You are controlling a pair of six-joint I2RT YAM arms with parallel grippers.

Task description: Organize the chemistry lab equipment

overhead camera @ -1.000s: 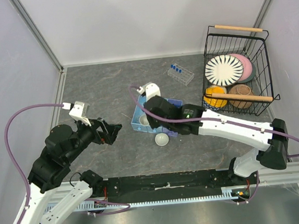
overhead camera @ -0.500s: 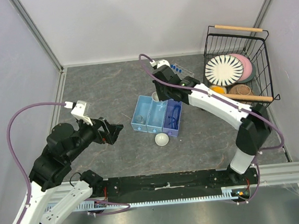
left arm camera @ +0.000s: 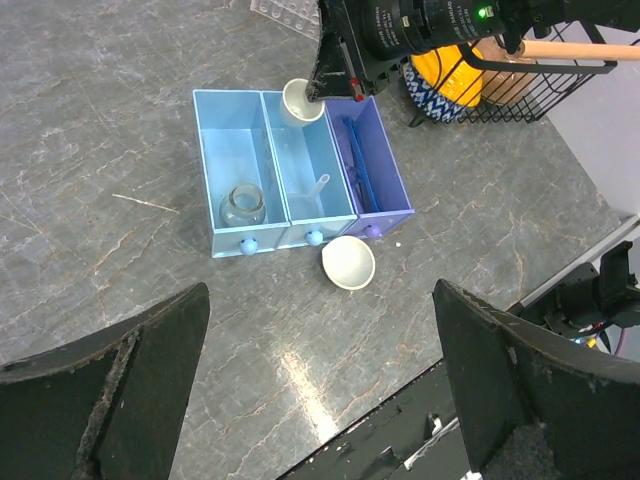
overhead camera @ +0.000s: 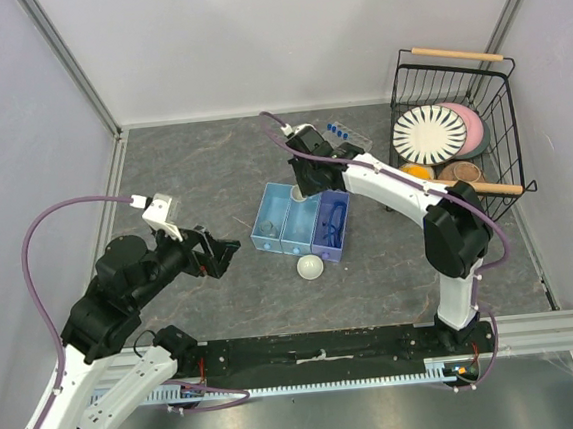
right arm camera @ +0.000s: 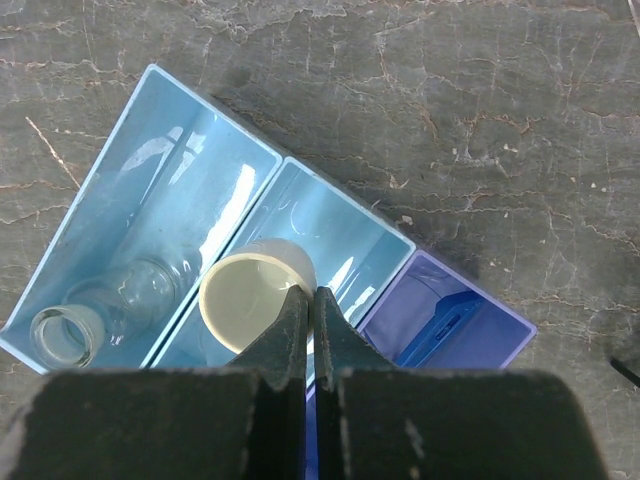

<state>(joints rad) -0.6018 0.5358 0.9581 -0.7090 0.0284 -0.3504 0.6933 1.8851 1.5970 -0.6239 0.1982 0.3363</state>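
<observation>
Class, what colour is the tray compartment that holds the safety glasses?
Purple. The compartment shows best in the left wrist view.

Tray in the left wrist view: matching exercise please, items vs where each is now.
Items:
1. glass flask
2. safety glasses
3. far white dish
4. near white dish

Places:
A. purple compartment
B. on the table, just in front of the tray
C. left light-blue compartment
D. pinched at the rim by the right gripper, at the far end of the middle compartment

Pairs: 1-C, 2-A, 3-D, 4-B
</observation>
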